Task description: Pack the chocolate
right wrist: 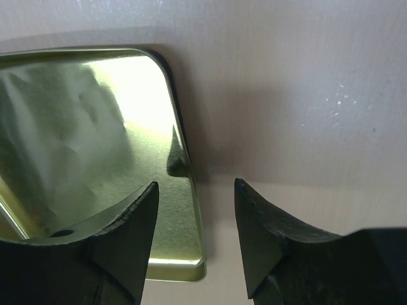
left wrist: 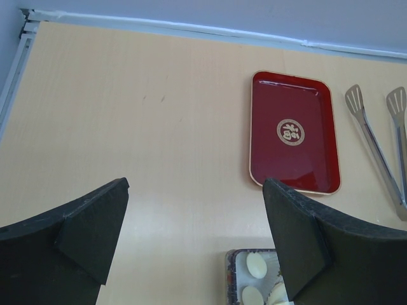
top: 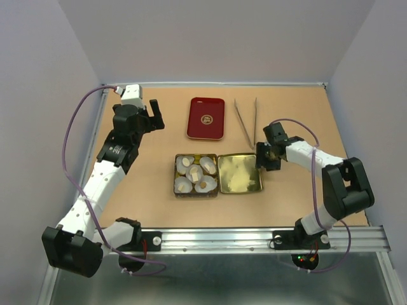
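My right claw [right wrist: 196, 184], jaws apart, straddles the gold lid's [right wrist: 76, 127] three o'clock edge so I can shut in the chocolate [top: 195, 171]; left claw [left wrist: 196, 184] hangs wide apart.

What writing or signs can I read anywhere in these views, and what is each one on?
"福": a single gold character inside a gold ring, at the middle of the red tray.
The open tin, the gold tin lid and the tweezers show no writing.
Nothing else can be read in any view.
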Robot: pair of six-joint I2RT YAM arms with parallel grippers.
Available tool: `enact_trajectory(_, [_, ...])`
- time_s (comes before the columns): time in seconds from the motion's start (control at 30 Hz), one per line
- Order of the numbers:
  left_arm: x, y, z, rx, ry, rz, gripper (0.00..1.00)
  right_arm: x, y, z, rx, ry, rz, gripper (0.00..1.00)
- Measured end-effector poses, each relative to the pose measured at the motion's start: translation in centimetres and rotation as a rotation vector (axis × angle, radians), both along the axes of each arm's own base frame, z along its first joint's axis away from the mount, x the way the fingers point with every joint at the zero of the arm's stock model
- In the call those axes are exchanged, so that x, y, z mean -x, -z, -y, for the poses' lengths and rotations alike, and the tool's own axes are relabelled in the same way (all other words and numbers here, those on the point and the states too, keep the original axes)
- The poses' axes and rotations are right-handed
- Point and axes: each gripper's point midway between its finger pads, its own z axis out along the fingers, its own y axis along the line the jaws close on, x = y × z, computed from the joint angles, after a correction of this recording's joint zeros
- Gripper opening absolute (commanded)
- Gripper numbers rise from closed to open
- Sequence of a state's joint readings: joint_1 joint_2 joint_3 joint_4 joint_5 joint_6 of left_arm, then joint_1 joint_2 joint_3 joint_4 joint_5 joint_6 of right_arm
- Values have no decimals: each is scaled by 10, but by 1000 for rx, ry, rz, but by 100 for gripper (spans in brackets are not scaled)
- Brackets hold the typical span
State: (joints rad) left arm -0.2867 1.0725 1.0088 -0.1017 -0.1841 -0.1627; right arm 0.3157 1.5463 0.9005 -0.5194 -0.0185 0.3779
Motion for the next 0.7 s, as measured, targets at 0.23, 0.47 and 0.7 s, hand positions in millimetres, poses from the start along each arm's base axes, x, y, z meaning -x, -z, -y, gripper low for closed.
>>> enact_trajectory(0.23, [-1,2,0,-2,0,-6,99,-5,6,-5,20,2,17,42])
enact_trajectory(0.47, [-1,2,0,-2,0,-6,99,-9,12,-5,35,8,20,22])
enact_trajectory(0.7, [-1,2,0,-2,0,-6,99,-11,13,-6,34,12,24,2])
